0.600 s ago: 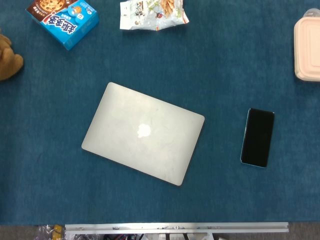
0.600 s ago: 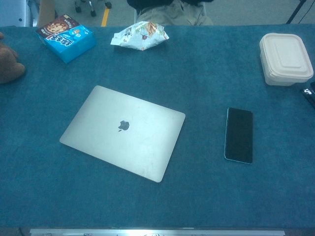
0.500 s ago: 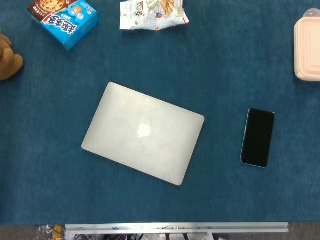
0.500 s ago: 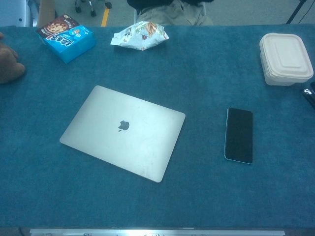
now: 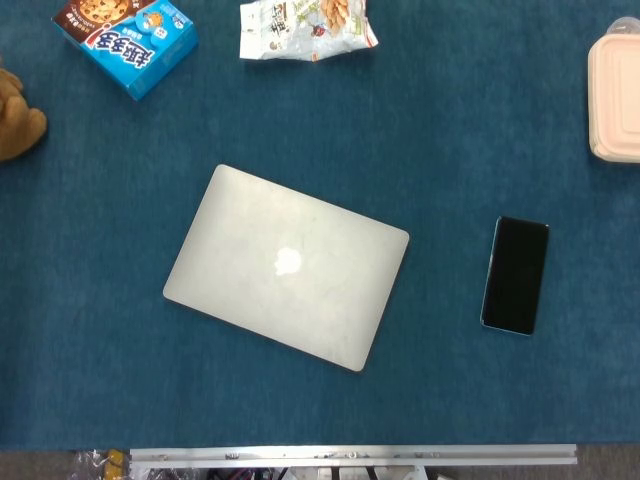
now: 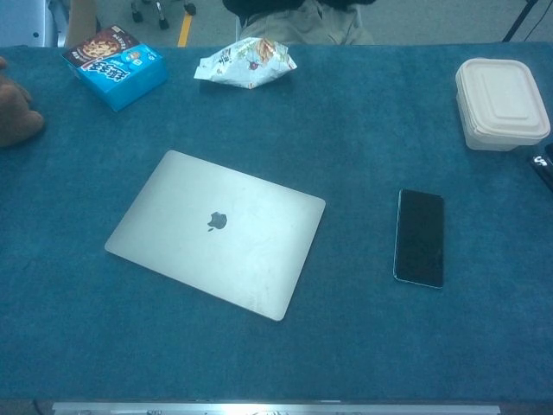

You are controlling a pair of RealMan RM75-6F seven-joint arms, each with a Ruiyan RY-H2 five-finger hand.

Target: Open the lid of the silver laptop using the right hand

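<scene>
Laptop (image 5: 286,266) lies closed; lidded box (image 6: 501,102) hides any contents; fingers' state can't be told.

We seem to be in an office or lab room. The table (image 6: 363,112) is covered in blue felt-like cloth, with a metal rail (image 5: 350,454) along its near edge. Past the far edge we see grey floor with a yellow line (image 6: 185,28), castor wheels of a chair (image 6: 161,10), and someone seated in khaki clothing (image 6: 302,22).
</scene>
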